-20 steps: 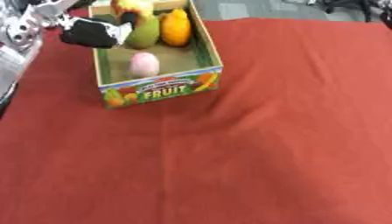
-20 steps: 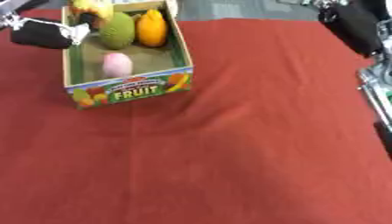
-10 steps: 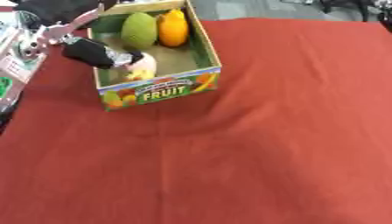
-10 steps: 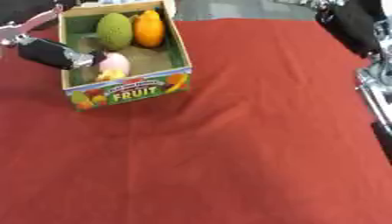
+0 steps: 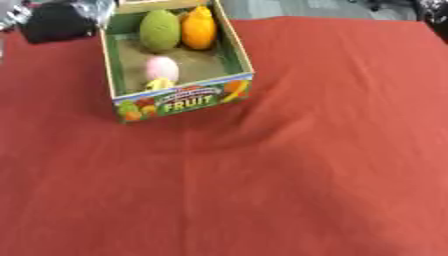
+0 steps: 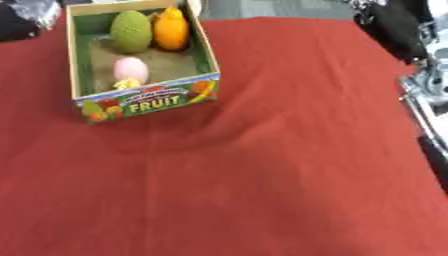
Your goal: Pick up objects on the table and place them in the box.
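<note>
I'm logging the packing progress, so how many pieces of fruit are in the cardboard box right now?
4 visible: a green oval fruit and an orange fruit at the far end, a pink round fruit mid-box, and a small yellow piece by the near wall, which may hide more.

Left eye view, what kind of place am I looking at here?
Probably a robot test bench, not a kitchen: a table under a red cloth, a cardboard box printed FRUIT holding fruit-like objects, and a grey floor beyond.
</note>
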Robot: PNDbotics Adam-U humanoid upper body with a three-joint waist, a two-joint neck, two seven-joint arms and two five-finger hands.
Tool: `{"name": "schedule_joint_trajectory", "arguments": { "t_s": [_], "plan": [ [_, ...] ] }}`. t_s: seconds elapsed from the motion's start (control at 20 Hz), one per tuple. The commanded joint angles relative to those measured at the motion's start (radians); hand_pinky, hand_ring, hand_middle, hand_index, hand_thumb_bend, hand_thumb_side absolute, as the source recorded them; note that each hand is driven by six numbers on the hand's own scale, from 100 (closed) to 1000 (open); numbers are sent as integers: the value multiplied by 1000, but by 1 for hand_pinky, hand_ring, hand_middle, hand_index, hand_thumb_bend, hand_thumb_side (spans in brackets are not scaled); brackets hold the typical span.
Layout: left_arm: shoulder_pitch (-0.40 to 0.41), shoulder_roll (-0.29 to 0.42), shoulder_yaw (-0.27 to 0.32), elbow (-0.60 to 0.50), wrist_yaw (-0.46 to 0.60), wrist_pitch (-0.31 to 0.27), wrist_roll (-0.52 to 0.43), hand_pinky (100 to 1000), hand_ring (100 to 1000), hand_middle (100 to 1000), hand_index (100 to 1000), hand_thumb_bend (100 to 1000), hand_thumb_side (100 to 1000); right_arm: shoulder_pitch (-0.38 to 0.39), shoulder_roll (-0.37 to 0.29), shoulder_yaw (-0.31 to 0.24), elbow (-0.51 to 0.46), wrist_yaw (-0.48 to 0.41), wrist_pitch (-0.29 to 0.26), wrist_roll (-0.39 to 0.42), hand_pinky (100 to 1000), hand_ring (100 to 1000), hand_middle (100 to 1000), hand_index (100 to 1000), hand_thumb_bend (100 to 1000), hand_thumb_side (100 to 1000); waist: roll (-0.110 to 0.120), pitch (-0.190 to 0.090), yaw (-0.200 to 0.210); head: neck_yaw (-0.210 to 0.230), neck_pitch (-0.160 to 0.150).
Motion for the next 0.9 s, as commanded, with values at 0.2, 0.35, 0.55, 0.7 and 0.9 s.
{"name": "schedule_joint_trajectory", "arguments": {
  "t_s": [0.2, 0.35, 0.55, 0.7, 0.9],
  "plan": [
    [135, 159, 150, -292, 355, 4, 315, 811, 786, 745, 834, 100, 700, -14, -25, -28, -15, 12, -29, -22, 871, 782, 644, 833, 100, 579, -1, -36, 17, -27, -5],
    [243, 203, 193, -299, 482, -116, 442, 806, 783, 746, 842, 100, 709, -21, -13, -33, -15, 21, -51, -29, 869, 784, 648, 834, 100, 572, -4, -36, 27, -41, -9],
    [382, 209, 246, -299, 560, -277, 562, 806, 785, 752, 851, 100, 751, -30, 8, -40, -15, 39, -85, -39, 868, 787, 655, 835, 100, 564, -11, -35, 34, -47, -15],
    [471, 177, 276, -299, 566, -352, 621, 806, 788, 755, 856, 100, 765, -39, 32, -44, -15, 58, -120, -45, 866, 791, 662, 835, 100, 565, -13, -33, 36, -43, -22],
    [544, 106, 293, -299, 572, -372, 648, 805, 787, 756, 862, 100, 785, -60, 77, -55, -15, 88, -169, -52, 864, 797, 673, 833, 100, 565, -13, -34, 36, -36, -28]
  ]
}}
